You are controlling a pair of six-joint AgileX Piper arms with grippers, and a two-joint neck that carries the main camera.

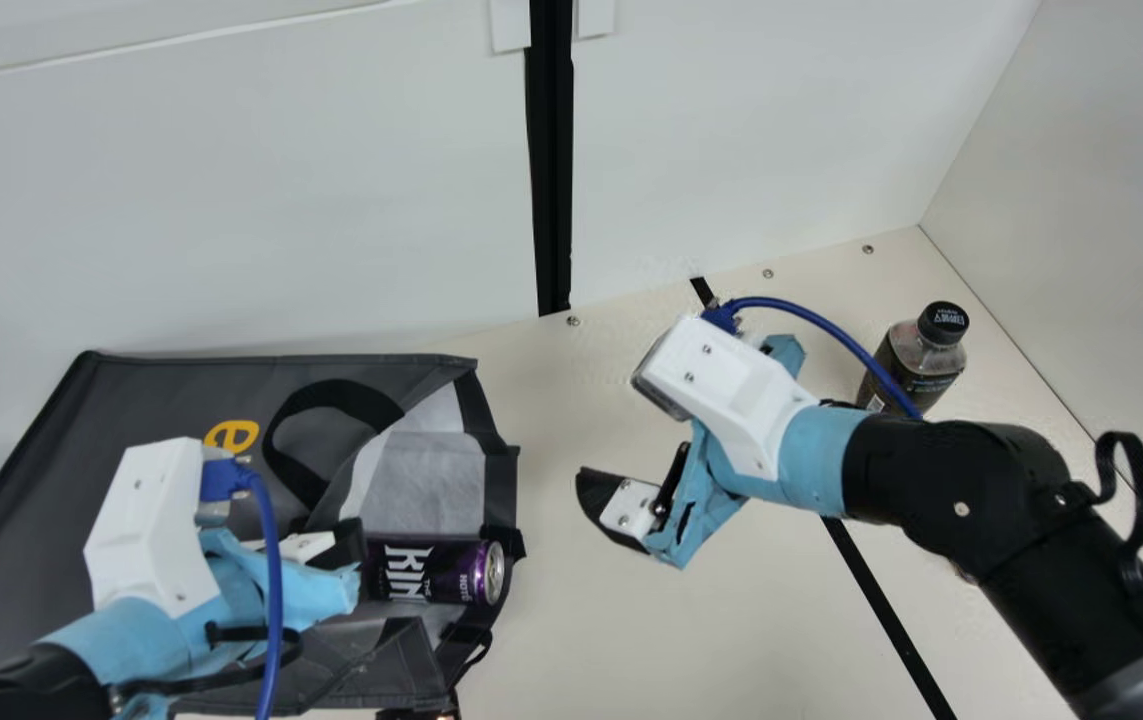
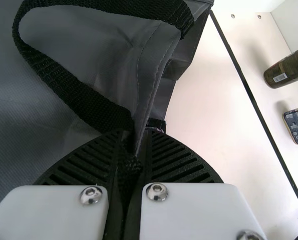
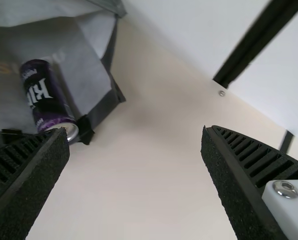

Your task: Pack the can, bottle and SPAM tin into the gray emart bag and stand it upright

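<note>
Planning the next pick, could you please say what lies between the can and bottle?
The main view shows the bag's rim, bare table and the right gripper between them.

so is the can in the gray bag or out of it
In: the can lies on its side just inside the open bag, against the pale lining.

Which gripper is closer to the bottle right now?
Right. In the main view, the right gripper hangs open over the table, left of the bottle. The left gripper is much farther left, closed on the gray bag at its opening.
</note>
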